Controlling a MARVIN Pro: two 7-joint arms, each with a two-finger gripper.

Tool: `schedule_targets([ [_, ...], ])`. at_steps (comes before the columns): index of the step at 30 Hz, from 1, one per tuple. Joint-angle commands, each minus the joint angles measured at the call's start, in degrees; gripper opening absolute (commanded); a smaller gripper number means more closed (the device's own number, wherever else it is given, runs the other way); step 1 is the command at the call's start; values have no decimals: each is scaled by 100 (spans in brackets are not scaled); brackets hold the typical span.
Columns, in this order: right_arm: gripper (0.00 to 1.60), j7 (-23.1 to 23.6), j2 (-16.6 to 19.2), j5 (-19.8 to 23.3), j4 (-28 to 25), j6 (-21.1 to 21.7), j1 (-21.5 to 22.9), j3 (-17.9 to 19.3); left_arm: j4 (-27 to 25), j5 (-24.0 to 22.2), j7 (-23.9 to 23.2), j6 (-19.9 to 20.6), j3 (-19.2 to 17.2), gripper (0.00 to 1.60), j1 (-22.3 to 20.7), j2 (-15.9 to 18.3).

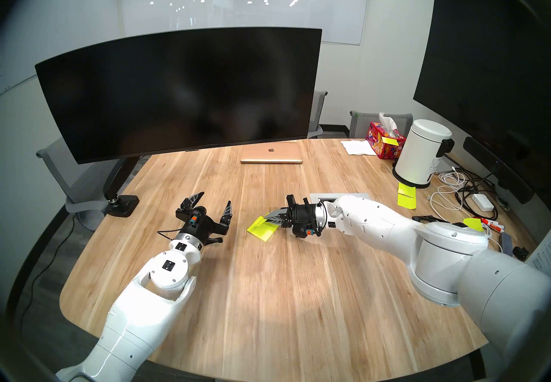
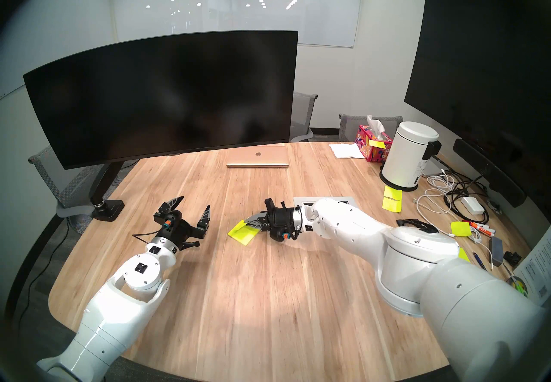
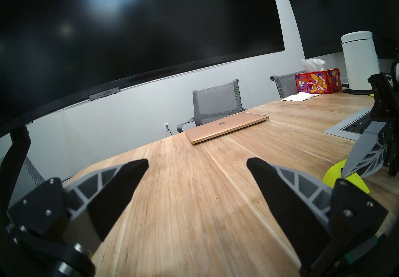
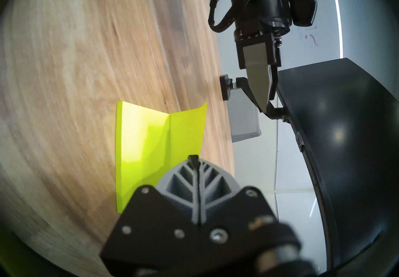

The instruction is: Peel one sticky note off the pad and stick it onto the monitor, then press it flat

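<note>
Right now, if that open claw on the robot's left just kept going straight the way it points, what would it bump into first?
Probably nothing on the table: the left gripper points level over bare wood. The rose-gold laptop lies low, slightly right of its line. Beyond the table edge, the grey chair looks likeliest, though depth is hard to judge.

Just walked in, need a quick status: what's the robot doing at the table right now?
The right gripper is shut on the edge of the top sticky note, which is lifted and bent up from the pad but still joined to it along one edge. The pad lies on the wooden table. The left gripper hangs open beside it, holding nothing. The monitor is dark and has no note on it yet, so sticking and pressing are still to do.
</note>
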Motion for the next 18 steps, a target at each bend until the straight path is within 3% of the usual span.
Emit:
schedule_targets([
  [1, 0, -277, -117, 75, 114, 7, 142, -69, -108, 129, 54, -82, 41, 160, -8, 12],
  [18, 0, -615, -223, 132, 364, 7, 233, -408, -114, 53, -124, -186, 56, 160, 9, 72],
])
